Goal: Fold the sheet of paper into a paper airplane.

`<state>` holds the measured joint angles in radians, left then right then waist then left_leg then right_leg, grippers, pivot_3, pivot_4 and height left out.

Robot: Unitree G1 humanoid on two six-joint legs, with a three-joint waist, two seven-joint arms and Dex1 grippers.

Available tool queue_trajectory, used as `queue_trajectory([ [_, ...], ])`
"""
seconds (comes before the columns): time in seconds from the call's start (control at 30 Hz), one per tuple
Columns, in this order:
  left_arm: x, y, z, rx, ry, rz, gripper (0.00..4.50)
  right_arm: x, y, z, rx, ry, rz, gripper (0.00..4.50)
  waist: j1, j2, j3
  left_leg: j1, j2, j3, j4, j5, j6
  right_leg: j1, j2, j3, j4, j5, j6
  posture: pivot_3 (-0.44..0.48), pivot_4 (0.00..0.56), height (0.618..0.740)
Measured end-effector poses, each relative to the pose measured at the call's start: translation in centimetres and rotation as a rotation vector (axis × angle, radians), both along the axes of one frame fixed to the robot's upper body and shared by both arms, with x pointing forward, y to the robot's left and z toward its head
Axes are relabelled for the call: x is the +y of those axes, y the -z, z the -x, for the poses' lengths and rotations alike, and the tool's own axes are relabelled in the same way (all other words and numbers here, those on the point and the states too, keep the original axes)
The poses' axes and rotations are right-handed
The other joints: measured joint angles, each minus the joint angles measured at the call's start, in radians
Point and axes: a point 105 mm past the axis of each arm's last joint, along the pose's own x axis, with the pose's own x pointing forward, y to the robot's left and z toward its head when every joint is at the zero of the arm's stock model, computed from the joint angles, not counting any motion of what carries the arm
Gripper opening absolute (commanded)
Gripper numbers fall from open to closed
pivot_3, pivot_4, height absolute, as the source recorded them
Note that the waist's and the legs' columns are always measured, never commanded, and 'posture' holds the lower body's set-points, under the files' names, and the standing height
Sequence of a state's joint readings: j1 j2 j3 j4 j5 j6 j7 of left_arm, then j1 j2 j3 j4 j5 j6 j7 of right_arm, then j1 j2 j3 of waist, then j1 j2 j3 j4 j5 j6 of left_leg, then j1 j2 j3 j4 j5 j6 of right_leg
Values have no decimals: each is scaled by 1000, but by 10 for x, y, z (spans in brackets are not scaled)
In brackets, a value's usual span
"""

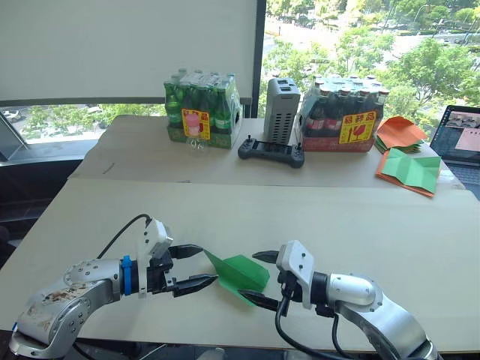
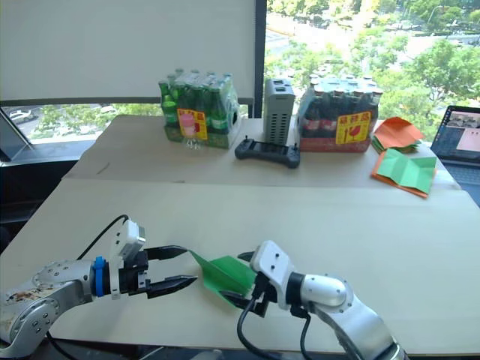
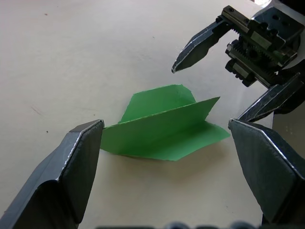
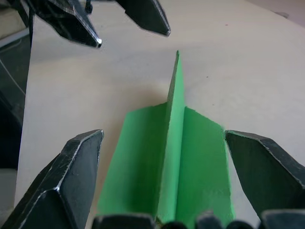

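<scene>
A: Starting at the left: left gripper (image 1: 196,268) hovering low over the counter (image 1: 375,225), jaws released and spread wide, gripping nothing, tips pointing at the paper airplane (image 1: 241,274).

B: Lying where, that airplane?

A: Resting on the near part of the counter, between both grippers, nose aiming toward the left gripper. Standing up along the middle, one upright triangular wing; lying flat on either side, green flaps.

B: And further right?

A: Right gripper (image 1: 262,278) facing the left one, jaws also released, straddling the airplane's wide tail end. Touching the paper or not: cannot tell.

B: Moving on to the back of the counter?

A: Sitting there, left to right: a shrink-wrapped pack of green bottles (image 1: 202,110), a black handheld controller (image 1: 271,152) in front of a grey box-shaped device (image 1: 282,109), then a pack of dark bottles (image 1: 341,114). Lying far right, orange sheets (image 1: 399,132) and a green sheet bordered by orange paper (image 1: 410,171), beside a laptop (image 1: 461,136).
</scene>
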<state>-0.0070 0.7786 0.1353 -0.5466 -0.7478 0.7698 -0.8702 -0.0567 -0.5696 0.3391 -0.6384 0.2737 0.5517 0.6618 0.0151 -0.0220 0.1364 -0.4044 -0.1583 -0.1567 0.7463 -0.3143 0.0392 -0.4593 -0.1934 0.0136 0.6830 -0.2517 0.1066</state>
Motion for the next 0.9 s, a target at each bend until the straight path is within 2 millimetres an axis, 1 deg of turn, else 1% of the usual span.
queue_trajectory([
  [0.1, 0, 0, 0, -2, -1, -2, 4500, -2, 3, -2, -12, 16, 15, 3699, -1, 0, 0, 0, 0, 0, 0, 0, 0, 0, 0, 0, 0, 0, 0, 0, 150, 675],
  [0.23, -1, 0, 1, 8, 0, -6, 4500, -6, 10, -7, -7, 49, 39, 2262, -1, 0, 0, 0, 0, 0, 0, 0, 0, 0, 0, 0, 0, 0, 0, 0, 150, 675],
  [0.27, -1, 0, 1, 11, 0, -5, 4500, -6, 11, -7, -4, 51, 37, 2004, -1, 0, 0, 0, 0, 0, 0, 0, 0, 0, 0, 0, 0, 0, 0, 0, 150, 675],
  [0.3, -1, 0, 1, 11, -1, -5, 4500, -6, 11, -6, 0, 51, 34, 1579, -1, 0, 0, 0, 0, 0, 0, 0, 0, 0, 0, 0, 0, 0, 0, 0, 150, 675],
  [0.43, -4, -3, 3, 10, 10, -8, 4500, -6, 14, -5, 6, 54, 37, 176, 0, 0, 0, 0, 0, 0, 0, 0, 0, 0, 0, 0, 0, 0, 0, 0, 150, 675],
  [0.47, -5, -5, 2, 6, 11, -5, 4500, -6, 14, -5, 7, 56, 39, 64, 0, 0, 0, 0, 0, 0, 0, 0, 0, 0, 0, 0, 0, 0, 0, 0, 150, 675],
  [0.77, -10, -13, 0, -1, 21, 13, 4500, -8, 14, -9, 7, 76, 33, 64, 0, 0, 0, 0, 0, 0, 0, 0, 0, 0, 0, 0, 1, 0, 0, 0, 150, 675],
  [0.8, -10, -14, -1, -4, 23, 14, 4500, -9, 12, -11, 8, 87, 18, 64, 0, 0, 0, 0, 0, 0, 0, 0, 0, 0, 0, 0, 1, 0, 0, 0, 150, 675],
  [0.87, -11, -16, -2, -8, 25, 16, 4500, -17, -1, -21, -5, 146, -41, 64, 0, 0, 0, 0, 0, 0, 0, 0, 0, 0, 0, 0, 1, 0, 0, 0, 150, 675],
  [0.9, -13, -20, -3, -17, 29, 26, 4500, -25, -14, -33, -41, 200, -71, 64, -1, 0, 0, 0, 0, 0, 0, 0, 0, 0, 0, 1, 1, 0, 0, 0, 150, 675],
])
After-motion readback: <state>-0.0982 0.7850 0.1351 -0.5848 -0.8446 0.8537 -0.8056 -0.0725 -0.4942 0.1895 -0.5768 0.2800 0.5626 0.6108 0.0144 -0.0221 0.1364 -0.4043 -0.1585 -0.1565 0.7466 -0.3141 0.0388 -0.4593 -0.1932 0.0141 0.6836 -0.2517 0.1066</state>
